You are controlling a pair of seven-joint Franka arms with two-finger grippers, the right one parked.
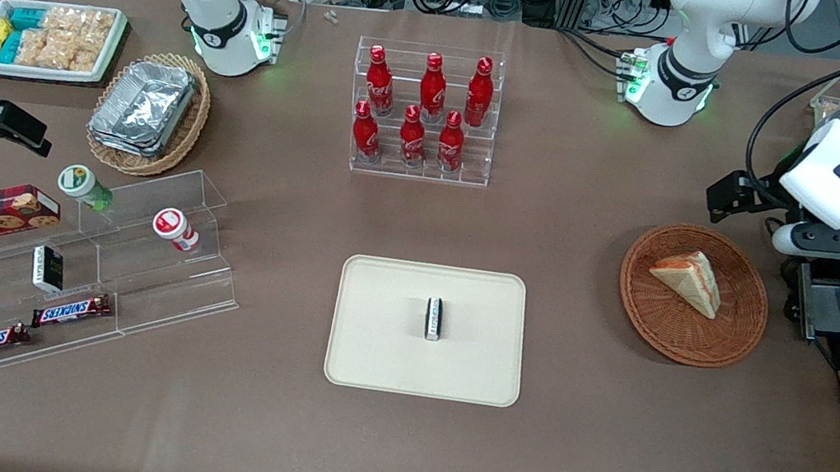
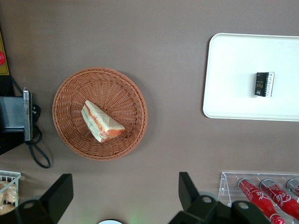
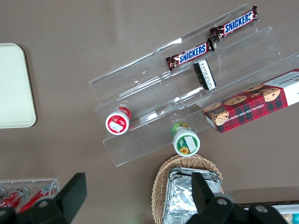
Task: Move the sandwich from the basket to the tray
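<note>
— What are we counting on the table?

— We are counting one sandwich (image 1: 686, 280), one reddish-brown basket (image 1: 648, 328) and one cream tray (image 1: 370, 345). We are also counting six red bottles (image 1: 431, 92) in a clear rack (image 1: 487, 121), and two Snickers bars (image 1: 72, 311) on a clear stepped stand (image 1: 154, 288).

— Where are we finding the sandwich?

— It is lying in the basket, toward the working arm's end of the table, well apart from the tray. The tray is holding only one small dark packet (image 1: 435, 319), near its middle.

— What is the gripper (image 2: 124, 179) doing?

— It is hanging above the table near the basket, farther from the front camera than the basket. Its two fingers (image 2: 60, 196) are spreading wide and are gripping nothing.

— Are the views differing?

— Yes. The left wrist view is showing only three bottles, while the front view is showing all six. The right wrist view is showing the bars but neither the sandwich nor its basket.

— Are we seeing other containers?

— We are seeing a tan basket (image 1: 190, 131) holding foil containers (image 1: 143, 107), and a white tray (image 1: 36, 72) holding snack packets (image 1: 58, 36).
</note>
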